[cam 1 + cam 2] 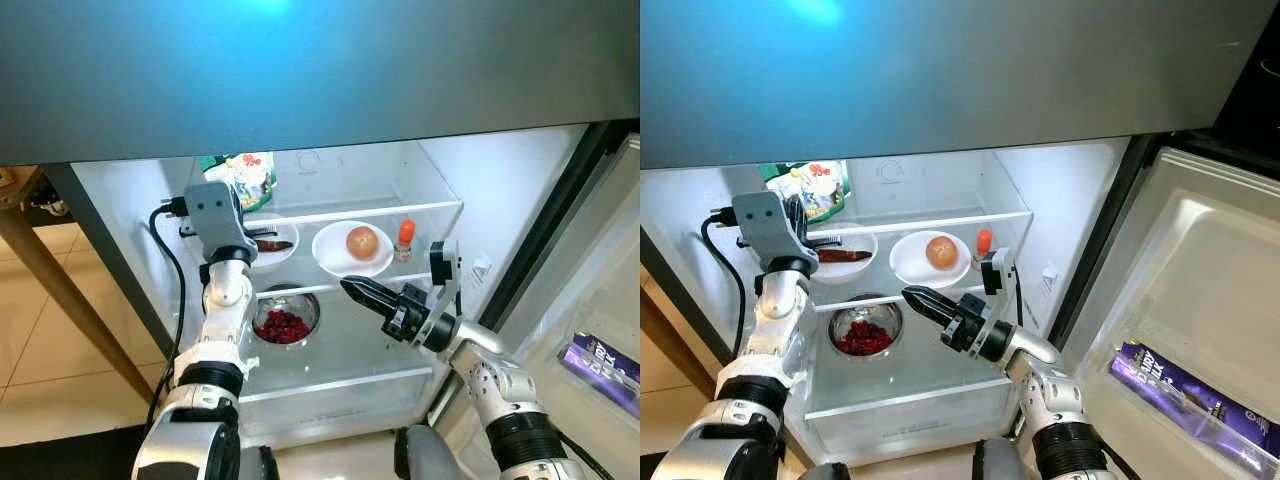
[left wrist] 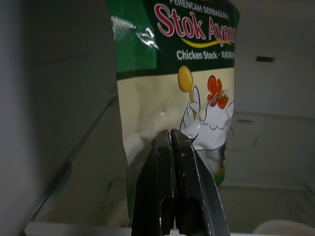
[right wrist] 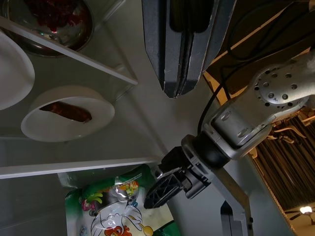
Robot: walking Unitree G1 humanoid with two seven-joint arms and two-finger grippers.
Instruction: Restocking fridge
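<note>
Trouble could come if the left gripper (image 2: 172,147), its fingers pressed shut on nothing just in front of the standing green and cream chicken stock pouch (image 2: 179,88) on the fridge's top glass shelf (image 1: 400,210), bumps it over, while the right gripper (image 1: 352,289), also shut and empty, waits lower down.
</note>
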